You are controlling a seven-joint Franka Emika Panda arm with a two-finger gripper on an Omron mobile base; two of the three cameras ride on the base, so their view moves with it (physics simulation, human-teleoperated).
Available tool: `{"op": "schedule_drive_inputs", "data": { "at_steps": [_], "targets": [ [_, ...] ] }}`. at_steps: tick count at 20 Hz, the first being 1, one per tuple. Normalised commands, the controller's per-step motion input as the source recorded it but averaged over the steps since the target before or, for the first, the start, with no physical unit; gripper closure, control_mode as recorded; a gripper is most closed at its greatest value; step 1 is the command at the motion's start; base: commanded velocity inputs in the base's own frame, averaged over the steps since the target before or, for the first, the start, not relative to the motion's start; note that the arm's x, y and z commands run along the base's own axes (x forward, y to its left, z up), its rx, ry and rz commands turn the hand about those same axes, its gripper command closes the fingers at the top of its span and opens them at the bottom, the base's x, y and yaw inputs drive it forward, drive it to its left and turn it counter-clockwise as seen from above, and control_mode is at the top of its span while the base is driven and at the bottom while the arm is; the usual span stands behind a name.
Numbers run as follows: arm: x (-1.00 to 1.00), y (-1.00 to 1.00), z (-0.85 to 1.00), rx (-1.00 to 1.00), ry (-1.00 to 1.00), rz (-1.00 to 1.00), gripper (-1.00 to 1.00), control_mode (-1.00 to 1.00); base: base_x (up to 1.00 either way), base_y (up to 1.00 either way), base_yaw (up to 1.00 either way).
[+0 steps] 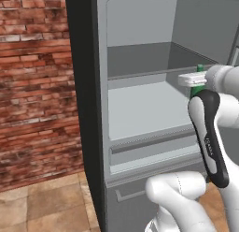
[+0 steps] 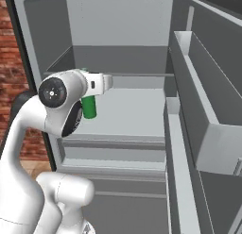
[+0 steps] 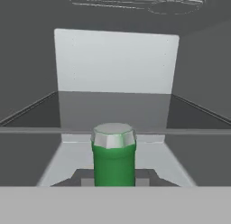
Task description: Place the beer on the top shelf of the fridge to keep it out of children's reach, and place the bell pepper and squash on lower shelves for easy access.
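The hand is pinching the beer by its neck and holding it upright in front of the open fridge, at the right of the left base view. In the right base view the beer's green body is hanging below the hand at the left centre of the frame, above the pale lower shelf. In the hand view the bottle's capped top is sitting at the lower centre, about level with the thin front edge of the dark top shelf, which is stretching across the middle of the frame. Whether the bottle is already inside the fridge is hard to judge.
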Motion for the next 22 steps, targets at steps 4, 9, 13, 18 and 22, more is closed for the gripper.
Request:
{"op": "schedule_drive_inputs", "data": {
  "at_steps": [4,9,13,18,22],
  "targets": [
    [0.08,0.00,0.66,0.00,0.00,0.00,1.00,-1.00,0.00,0.00,0.00],
    [0.14,0.00,0.50,0.00,0.00,0.00,1.00,-1.00,0.00,0.00,0.00],
    [0.29,0.00,0.24,0.00,-0.06,0.00,1.00,-1.00,0.00,0.00,0.00],
    [0.38,-0.04,0.19,0.00,-0.09,0.00,1.00,-1.00,0.00,0.00,0.00],
    [0.51,-0.05,0.09,0.00,-0.09,0.00,1.00,-1.00,0.00,0.00,0.00]
  ]
}}
